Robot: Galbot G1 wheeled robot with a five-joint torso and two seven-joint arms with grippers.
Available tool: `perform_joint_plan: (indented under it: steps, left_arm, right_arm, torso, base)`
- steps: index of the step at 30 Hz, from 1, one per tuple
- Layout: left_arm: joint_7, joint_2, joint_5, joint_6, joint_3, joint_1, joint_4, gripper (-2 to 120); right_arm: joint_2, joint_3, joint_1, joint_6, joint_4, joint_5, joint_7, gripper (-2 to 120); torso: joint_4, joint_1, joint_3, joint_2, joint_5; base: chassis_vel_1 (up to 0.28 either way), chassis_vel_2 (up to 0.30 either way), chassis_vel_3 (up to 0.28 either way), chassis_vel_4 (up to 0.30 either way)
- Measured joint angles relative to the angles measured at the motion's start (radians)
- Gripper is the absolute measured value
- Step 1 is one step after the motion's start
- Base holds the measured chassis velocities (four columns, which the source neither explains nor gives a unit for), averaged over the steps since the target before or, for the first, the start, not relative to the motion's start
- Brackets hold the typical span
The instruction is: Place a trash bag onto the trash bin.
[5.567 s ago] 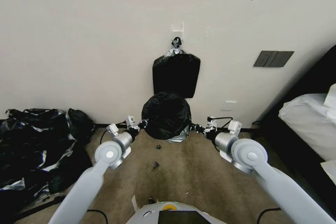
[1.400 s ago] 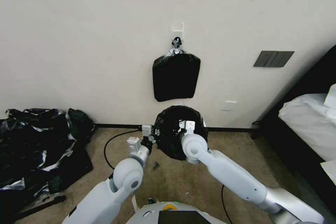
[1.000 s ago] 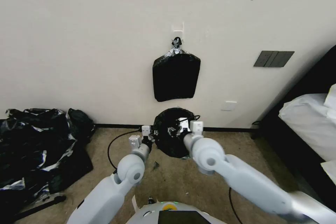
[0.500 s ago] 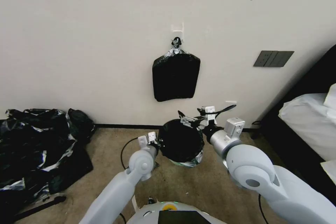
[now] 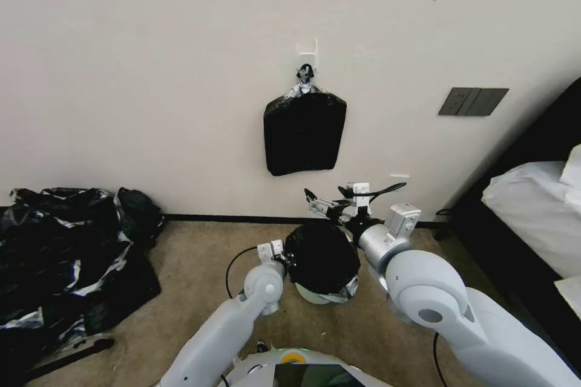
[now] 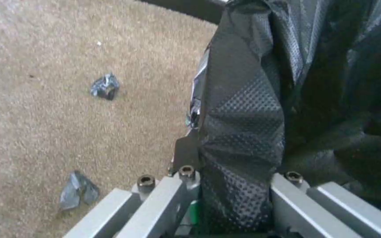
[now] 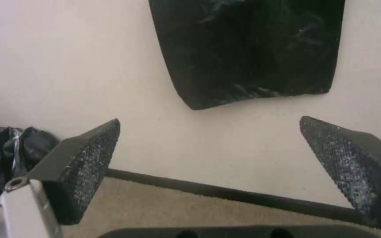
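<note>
The bin [image 5: 315,294] stands on the carpet [image 5: 181,266] near the wall, and the bag [image 5: 321,257] is draped over its mouth, hiding all but a sliver of white at the base. The left gripper [image 5: 285,256] sits against the bag's left side; from its wrist, the jaws are pinched on a fold of the dimpled black plastic [image 6: 243,138], with the film bunched between the two fingers [image 6: 164,198]. The right gripper [image 5: 324,204] hangs above and behind the bin, apart from the bag, its jaws spread wide with nothing between the pads [image 7: 89,165]. Beyond them is the flat black pack [image 7: 248,49] on the wall. Two scraps [image 6: 105,86] of plastic lie on the carpet beside the bin.
</note>
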Motion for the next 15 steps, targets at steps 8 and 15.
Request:
perform_joint_plan:
  steps: [8, 15]
  left_arm:
    - [0.007, -0.01, 0.026, -0.001, 0.003, 0.007, 0.013, 23]
    - [0.031, 0.013, 0.071, -0.005, 0.002, 0.025, -0.025, 49]
  right_arm:
    - [-0.002, -0.002, 0.0, 0.0, -0.001, 0.002, 0.005, 100]
    - [-0.018, 0.0, 0.008, 0.0, -0.002, 0.005, 0.006, 100]
  torso:
    - [0.0001, 0.0, 0.0, 0.0, 0.0001]
    - [-0.0002, 0.0, 0.0, 0.0, -0.0001]
  base:
    - [0.0, 0.0, 0.0, 0.0]
    - [0.0, 0.0, 0.0, 0.0]
